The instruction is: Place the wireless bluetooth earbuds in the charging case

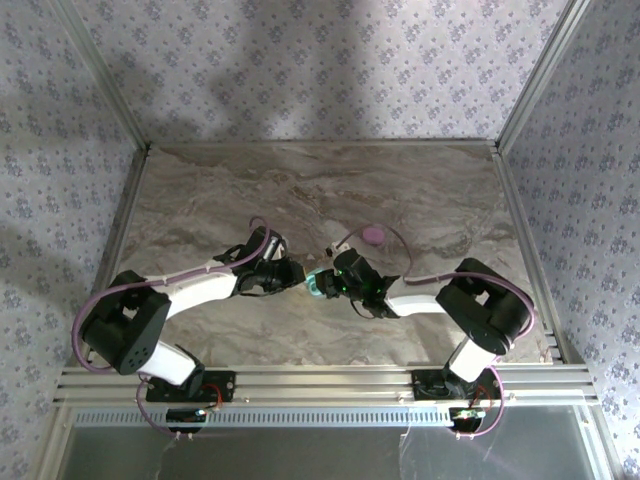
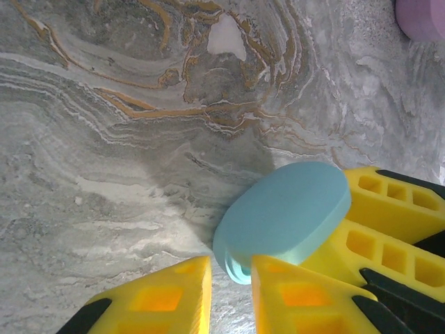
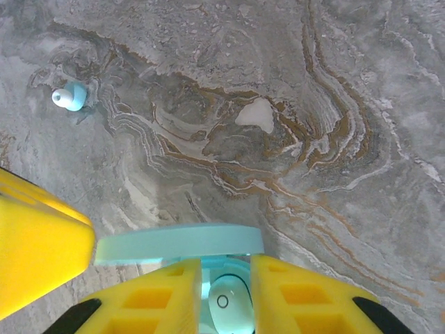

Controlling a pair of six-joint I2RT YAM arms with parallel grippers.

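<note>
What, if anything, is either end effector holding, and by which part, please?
The left end effector appears to pinch the blue charging case by one end. The right end effector's grip cannot be told.

Matt plastic case [image 2: 285, 216], smooth marble-look table [image 2: 104, 139]

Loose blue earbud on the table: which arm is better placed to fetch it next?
Right, probably. The left end effector pinches the blue case, steadying it; the right end effector sits over a seated bud, with the loose earbud ahead of it.
</note>
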